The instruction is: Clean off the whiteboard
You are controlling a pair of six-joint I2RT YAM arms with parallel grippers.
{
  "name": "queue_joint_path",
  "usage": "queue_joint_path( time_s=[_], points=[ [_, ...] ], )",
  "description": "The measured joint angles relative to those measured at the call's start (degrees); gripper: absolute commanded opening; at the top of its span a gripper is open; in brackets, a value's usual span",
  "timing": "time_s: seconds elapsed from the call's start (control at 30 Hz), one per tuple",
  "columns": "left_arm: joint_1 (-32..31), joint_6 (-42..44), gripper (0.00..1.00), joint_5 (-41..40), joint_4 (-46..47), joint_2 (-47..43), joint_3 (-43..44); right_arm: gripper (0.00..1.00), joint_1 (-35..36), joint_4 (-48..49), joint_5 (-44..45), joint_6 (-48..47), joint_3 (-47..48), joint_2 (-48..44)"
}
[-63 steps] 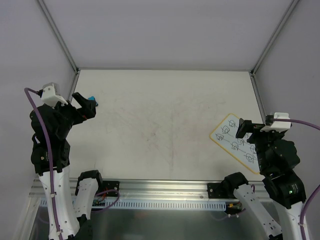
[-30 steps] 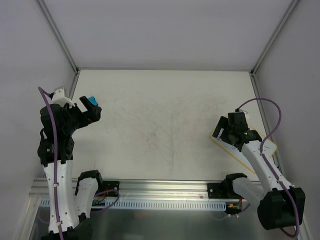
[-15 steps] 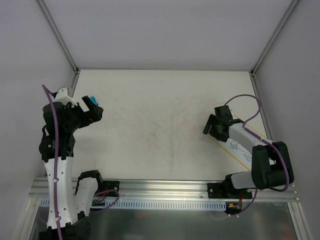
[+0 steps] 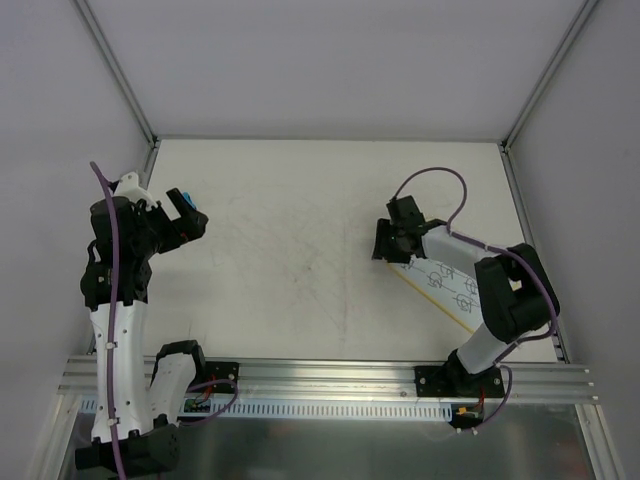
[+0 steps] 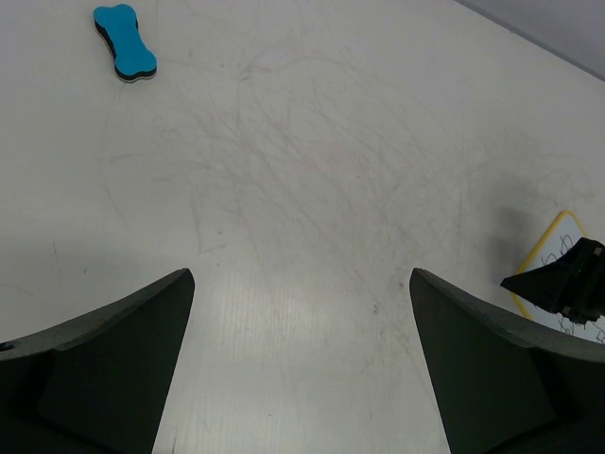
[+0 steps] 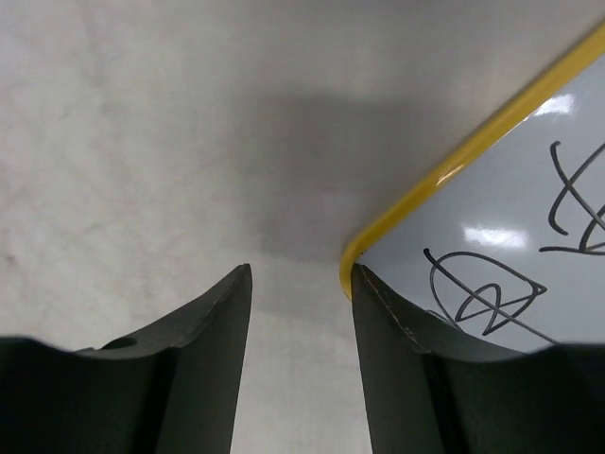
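My right gripper (image 6: 301,270): jaws partly apart, only scuffed matte tabletop (image 6: 142,113) between them. One whiteboard (image 6: 510,180): flat, glossy white, thin yellow rim, looped dark scribbles, rounded corner just against one finger. My left gripper (image 5: 301,276): jaws wide apart, nothing held. One eraser (image 5: 125,41): blue, bone-shaped, well ahead-left of it.

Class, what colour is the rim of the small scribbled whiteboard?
Yellow-orange; the small whiteboard rim shows best in the right wrist view.

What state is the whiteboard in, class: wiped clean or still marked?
Still marked: the whiteboard shows dark scribbles inside its yellow rim, clear in the right wrist view.
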Motion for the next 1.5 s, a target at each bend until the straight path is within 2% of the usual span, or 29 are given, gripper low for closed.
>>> queue_joint_path(
  time_s=[0.17,0.37,0.53,0.63,0.77,0.87,1.1,1.3,1.5],
  points=[
    [0.0,-0.02,0.99,0.0,0.0,1.4,0.0,0.46,8.09,0.52,-7.89,-2.03,6.34,6.16],
    [0.0,-0.02,0.99,0.0,0.0,1.84,0.0,0.45,22.77,-2.93,-17.38,-6.56,17.68,15.43],
    [0.0,-0.02,0.99,-0.02,0.0,2.51,0.0,0.49,32.52,-9.27,-19.98,-11.43,27.26,21.07],
    [0.0,-0.13,0.99,-0.31,0.0,2.75,0.0,0.5,34.27,-12.37,-19.56,-12.52,29.7,21.0],
    [0.0,-0.44,0.99,-1.62,0.0,2.8,0.0,0.52,31.47,-16.74,-15.19,-13.2,30.91,18.12],
    [0.0,-0.9,0.99,-3.17,0.02,2.91,-0.2,0.5,26.56,-18.45,-10.73,-12.83,28.98,11.76],
    [0.0,-2.36,0.99,-4.79,-0.02,5.77,-1.18,0.4,7.15,-18.67,-4.11,-9.05,15.19,-6.21],
    [0.0,-3.19,0.99,-4.79,0.02,8.35,-1.2,0.32,1.22,-21.09,-3.13,-8.2,4.61,-6.86],
    [0.0,-3.26,0.99,-4.76,0.0,10.12,-1.2,0.26,-1.44,-19.96,-3.52,-7.91,2.54,-3.78]
  ],
)
